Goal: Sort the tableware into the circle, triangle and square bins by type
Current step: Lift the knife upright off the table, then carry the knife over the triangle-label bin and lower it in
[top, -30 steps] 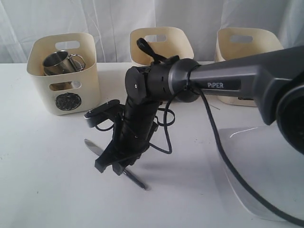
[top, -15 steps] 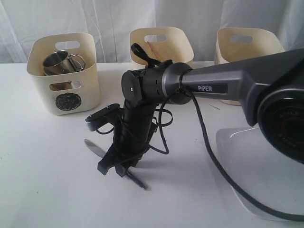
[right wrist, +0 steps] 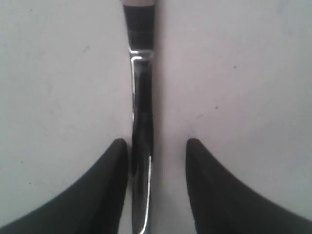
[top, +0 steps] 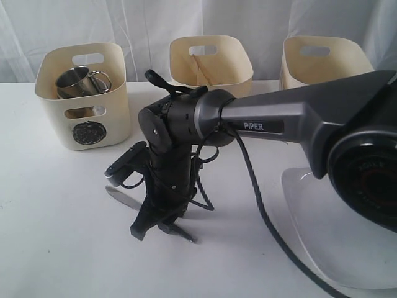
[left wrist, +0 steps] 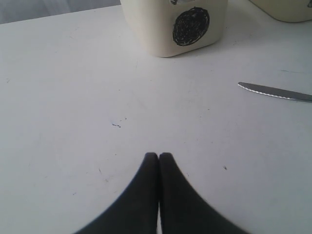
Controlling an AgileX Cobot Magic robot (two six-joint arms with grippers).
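A steel knife [top: 121, 197] lies flat on the white table, its blade also showing in the left wrist view [left wrist: 274, 91]. My right gripper [top: 153, 228] has reached across and stands low over the knife handle [right wrist: 141, 102], open, one finger on each side; the handle lies close to one finger. The cream circle bin [top: 84, 93] at the left holds a steel mug [top: 76, 81]. The middle bin [top: 211, 59] holds wooden chopsticks [top: 203, 67]. A third bin [top: 322, 54] stands at the right. My left gripper [left wrist: 159, 156] is shut on nothing above bare table near the circle bin [left wrist: 181, 27].
A large white squarish plate [top: 338, 239] lies at the right front under the right arm. The arm's black cable [top: 267, 217] hangs over the table. A white curtain closes off the back. The marks on the middle and right bins are hidden.
The right arm has swung left and lowered, bringing its open gripper down around the knife handle. The knife has turned slightly; the bins have not moved.
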